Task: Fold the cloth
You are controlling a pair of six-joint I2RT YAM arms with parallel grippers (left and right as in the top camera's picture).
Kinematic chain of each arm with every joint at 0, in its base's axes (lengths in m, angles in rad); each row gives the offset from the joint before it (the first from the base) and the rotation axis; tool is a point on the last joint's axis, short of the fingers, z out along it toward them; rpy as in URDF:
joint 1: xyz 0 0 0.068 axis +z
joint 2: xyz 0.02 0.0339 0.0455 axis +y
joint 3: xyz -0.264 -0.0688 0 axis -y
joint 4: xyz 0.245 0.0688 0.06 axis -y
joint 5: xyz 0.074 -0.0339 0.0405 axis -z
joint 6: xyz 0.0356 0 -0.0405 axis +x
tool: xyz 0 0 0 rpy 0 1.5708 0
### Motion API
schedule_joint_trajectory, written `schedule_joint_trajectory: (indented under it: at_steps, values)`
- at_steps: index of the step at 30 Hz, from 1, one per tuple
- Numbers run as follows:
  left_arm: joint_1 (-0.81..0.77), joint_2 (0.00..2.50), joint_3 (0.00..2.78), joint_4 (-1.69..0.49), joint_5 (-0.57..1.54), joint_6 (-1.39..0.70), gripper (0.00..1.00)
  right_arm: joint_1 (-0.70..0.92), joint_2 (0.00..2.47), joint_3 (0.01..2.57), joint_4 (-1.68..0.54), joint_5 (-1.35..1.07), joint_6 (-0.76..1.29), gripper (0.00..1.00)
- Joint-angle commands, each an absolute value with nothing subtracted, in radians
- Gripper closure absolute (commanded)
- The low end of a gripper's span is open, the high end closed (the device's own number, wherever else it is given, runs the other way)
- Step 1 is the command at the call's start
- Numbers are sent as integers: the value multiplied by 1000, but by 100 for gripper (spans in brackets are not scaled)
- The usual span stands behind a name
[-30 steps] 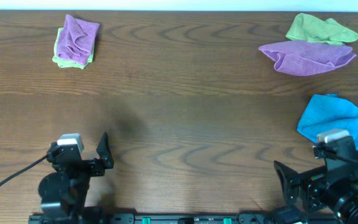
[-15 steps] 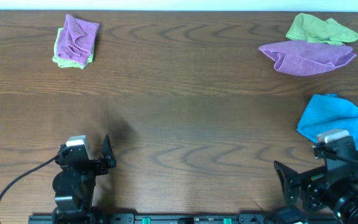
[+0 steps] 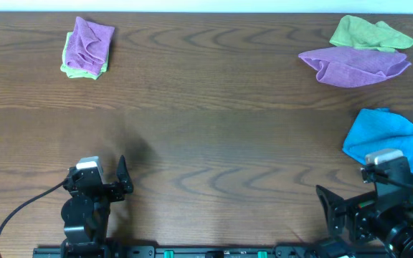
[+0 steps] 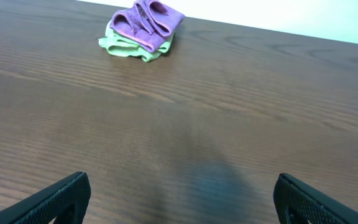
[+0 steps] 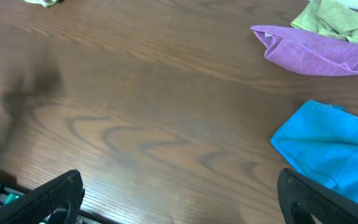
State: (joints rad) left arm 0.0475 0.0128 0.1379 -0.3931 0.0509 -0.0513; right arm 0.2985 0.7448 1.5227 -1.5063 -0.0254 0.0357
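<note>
One magenta-purple cloth (image 3: 92, 41) lies folded into a small bundle at the far left of the table (image 3: 214, 122), resting on top of a lime-green cloth (image 3: 69, 63) whose edges show along its left and near sides. No tag can be made out on it.

Well apart from the cloth, straight toward the near edge, the left arm sits tucked low over its base, with the left gripper (image 4: 182, 180) aimed across the table at the cloth. Its fingers (image 4: 61, 196) are spread wide with nothing between them, only bare wood beneath.

Far to the right of the cloth, along the same far edge, a paler lilac cloth (image 3: 353, 66) lies crumpled, touching a second lime-green cloth (image 3: 368, 32) behind it. Nearer the robot on that side lies a blue cloth (image 3: 386, 136).

The right arm is folded back at the near right corner, furthest from the cloth, just beside the blue one. The right gripper (image 5: 180, 180) is likewise spread wide and empty.
</note>
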Motion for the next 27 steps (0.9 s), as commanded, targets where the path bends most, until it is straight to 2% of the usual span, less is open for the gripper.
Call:
schedule_joint_trajectory:
  at_steps: [1, 21, 24, 27]
  values:
    - [43, 4, 115, -391, 34, -32, 5, 302, 745, 1521, -1508, -18, 28, 1]
    - [43, 4, 115, -391, 34, -32, 5, 302, 745, 1521, -1505, -7, 22, 1]
    - [43, 4, 115, -391, 34, -32, 4, 285, 735, 1514, -1468, 72, -37, 1]
    - [43, 4, 115, -391, 34, -32, 4, 202, 658, 1425, -1327, 63, -97, 1]
